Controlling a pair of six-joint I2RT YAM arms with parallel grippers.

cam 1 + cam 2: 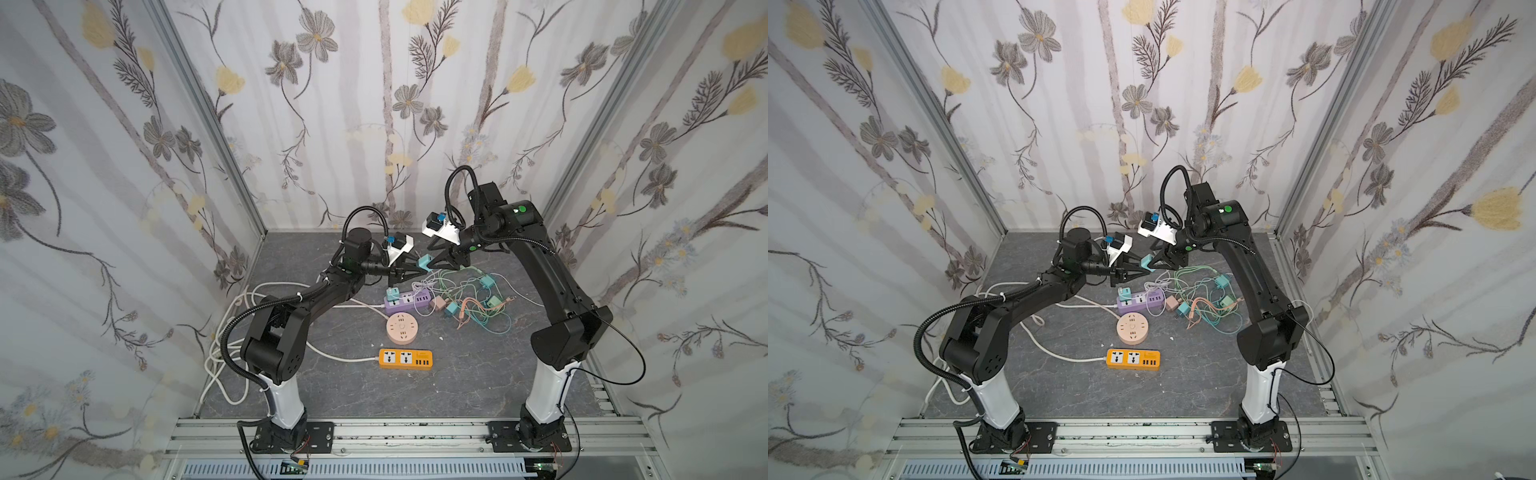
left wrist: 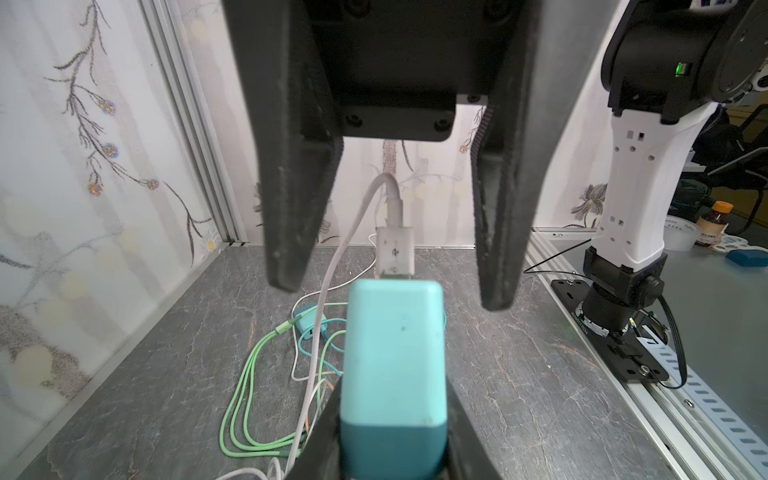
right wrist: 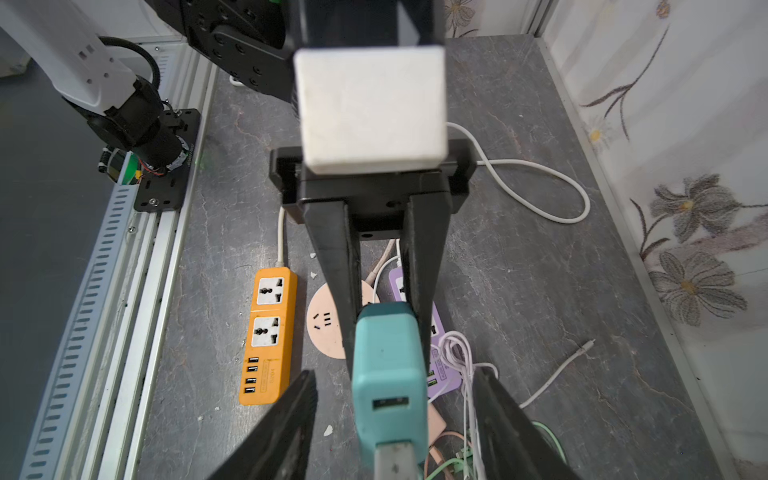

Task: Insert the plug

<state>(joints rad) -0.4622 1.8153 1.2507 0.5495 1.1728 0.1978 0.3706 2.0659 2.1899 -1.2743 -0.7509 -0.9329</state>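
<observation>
Teal plug [image 2: 395,353] sits between the fingers of the left gripper [image 2: 394,401], raised clear of the table [image 1: 478,374]. In a top view it hangs at 12 o'clock from the purple power strip [image 1: 405,300]. Its USB end lies between the fingers of the right gripper [image 3: 395,374].

Plug prongs are hidden behind the left fingers. Whether the white USB connector [image 2: 395,253] is fully seated cannot be determined.

Left gripper: pinching the plug's sides. Right gripper: spread wide, touching neither plug nor connector.
</observation>
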